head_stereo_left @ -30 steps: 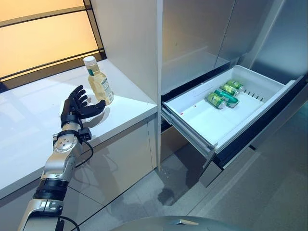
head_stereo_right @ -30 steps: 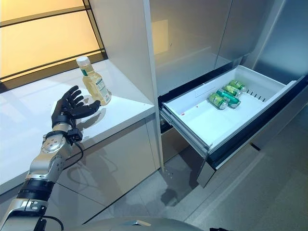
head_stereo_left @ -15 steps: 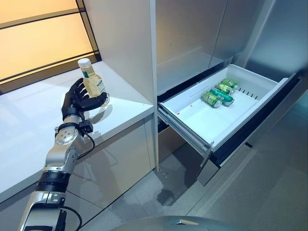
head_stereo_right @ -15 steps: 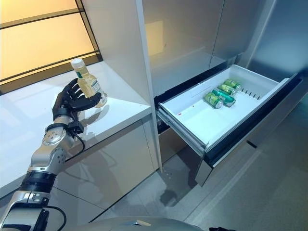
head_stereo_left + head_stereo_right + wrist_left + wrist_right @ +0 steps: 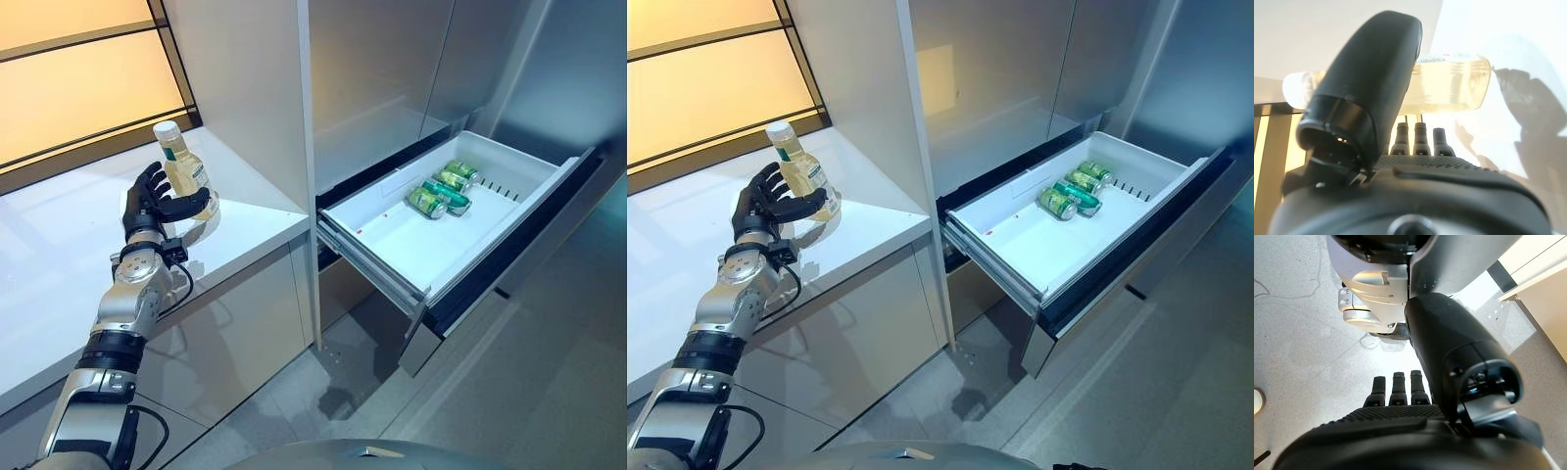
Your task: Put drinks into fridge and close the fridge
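While the left hand (image 5: 157, 206) is still open beside the bottle (image 5: 186, 179), fingers straight and not yet closed around its body, the bottle looks just clear of the white counter (image 5: 59, 255), or barely on it; cannot tell which. Bottle is roughly upright, white cap (image 5: 778, 129) above the hand, pale yellow liquid inside. Beyond the bottle, away from the palm, stands the tall white cabinet side (image 5: 245, 88). Far off on the thumb side, well apart, the open fridge drawer (image 5: 392, 257) sits pulled out, four green cans (image 5: 440, 190) lying at its far end, near half bare.

Step in hand, as I judge it: secure the grasp and carry the bottle to the drawer. To do it well: keep the grip low-mid on the body, lift straight up before swinging so the base clears the counter edge, stay clear of the cabinet side, keep it upright, and set it in the bare near half, not onto the cans.

Hard to see: the fingertips behind the bottle, so their exact place is a guess. Right hand (image 5: 1400, 431) shows only in its wrist view, hanging over the floor, fingers seemingly relaxed, holding nothing. Fridge interior above the drawer is hidden.
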Available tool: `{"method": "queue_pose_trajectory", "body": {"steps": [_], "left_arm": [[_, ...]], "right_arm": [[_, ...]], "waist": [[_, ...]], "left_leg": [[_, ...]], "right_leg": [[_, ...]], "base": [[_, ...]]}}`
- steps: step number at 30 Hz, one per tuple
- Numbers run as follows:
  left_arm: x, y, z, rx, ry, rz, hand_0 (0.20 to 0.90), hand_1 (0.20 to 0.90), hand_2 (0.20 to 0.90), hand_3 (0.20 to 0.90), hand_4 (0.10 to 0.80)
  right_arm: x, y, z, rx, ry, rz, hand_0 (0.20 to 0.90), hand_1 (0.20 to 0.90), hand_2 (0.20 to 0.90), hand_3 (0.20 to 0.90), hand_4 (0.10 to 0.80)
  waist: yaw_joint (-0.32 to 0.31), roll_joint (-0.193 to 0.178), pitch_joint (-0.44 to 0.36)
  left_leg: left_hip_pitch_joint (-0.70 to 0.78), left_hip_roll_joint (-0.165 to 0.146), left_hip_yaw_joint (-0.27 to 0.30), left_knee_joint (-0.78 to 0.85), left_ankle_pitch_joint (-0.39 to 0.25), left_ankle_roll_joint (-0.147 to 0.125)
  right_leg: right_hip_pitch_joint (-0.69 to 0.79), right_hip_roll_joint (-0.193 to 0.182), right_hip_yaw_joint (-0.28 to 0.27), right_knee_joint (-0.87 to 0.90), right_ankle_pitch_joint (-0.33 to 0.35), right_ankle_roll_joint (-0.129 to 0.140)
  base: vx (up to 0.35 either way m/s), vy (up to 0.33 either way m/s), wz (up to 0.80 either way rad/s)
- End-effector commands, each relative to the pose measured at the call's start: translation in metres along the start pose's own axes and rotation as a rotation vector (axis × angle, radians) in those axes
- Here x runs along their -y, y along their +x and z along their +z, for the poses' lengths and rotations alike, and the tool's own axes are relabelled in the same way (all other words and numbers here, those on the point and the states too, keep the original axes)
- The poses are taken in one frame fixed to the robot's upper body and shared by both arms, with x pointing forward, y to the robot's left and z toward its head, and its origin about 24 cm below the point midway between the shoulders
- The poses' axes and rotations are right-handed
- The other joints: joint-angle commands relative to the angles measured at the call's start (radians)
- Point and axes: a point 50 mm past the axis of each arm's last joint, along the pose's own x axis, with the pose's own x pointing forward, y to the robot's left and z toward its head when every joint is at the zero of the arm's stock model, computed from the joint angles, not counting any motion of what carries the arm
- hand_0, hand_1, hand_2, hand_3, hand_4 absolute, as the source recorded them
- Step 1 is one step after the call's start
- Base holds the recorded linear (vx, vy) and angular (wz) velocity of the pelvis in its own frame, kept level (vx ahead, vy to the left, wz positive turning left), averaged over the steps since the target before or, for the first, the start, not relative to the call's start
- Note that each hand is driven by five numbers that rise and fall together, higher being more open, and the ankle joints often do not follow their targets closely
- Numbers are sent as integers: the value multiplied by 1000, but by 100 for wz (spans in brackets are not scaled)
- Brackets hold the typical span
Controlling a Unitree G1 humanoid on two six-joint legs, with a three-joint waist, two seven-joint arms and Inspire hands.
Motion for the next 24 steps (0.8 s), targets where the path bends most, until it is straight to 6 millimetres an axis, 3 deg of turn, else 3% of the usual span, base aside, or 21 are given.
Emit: {"method": "queue_pose_trajectory", "body": {"steps": [1, 24], "left_arm": [[4, 20, 100, 363, 0, 29, 900, 900, 900, 900, 800], [15, 27, 115, 414, -151, 61, 900, 900, 900, 900, 800]], "right_arm": [[-3, 0, 6, 0, -60, 22, 900, 900, 900, 900, 800], [-1, 0, 5, -6, -91, 26, 900, 900, 900, 900, 800]], "waist": [[-14, 1, -26], [-42, 1, -37]], "left_leg": [[35, -46, -2, 11, -131, 33], [37, -46, 5, 12, -134, 31]], "right_leg": [[-48, -22, 37, 40, 6, 87], [-54, -16, 64, 42, 6, 88]], "base": [[22, -1, -3], [7, -1, -2]]}}
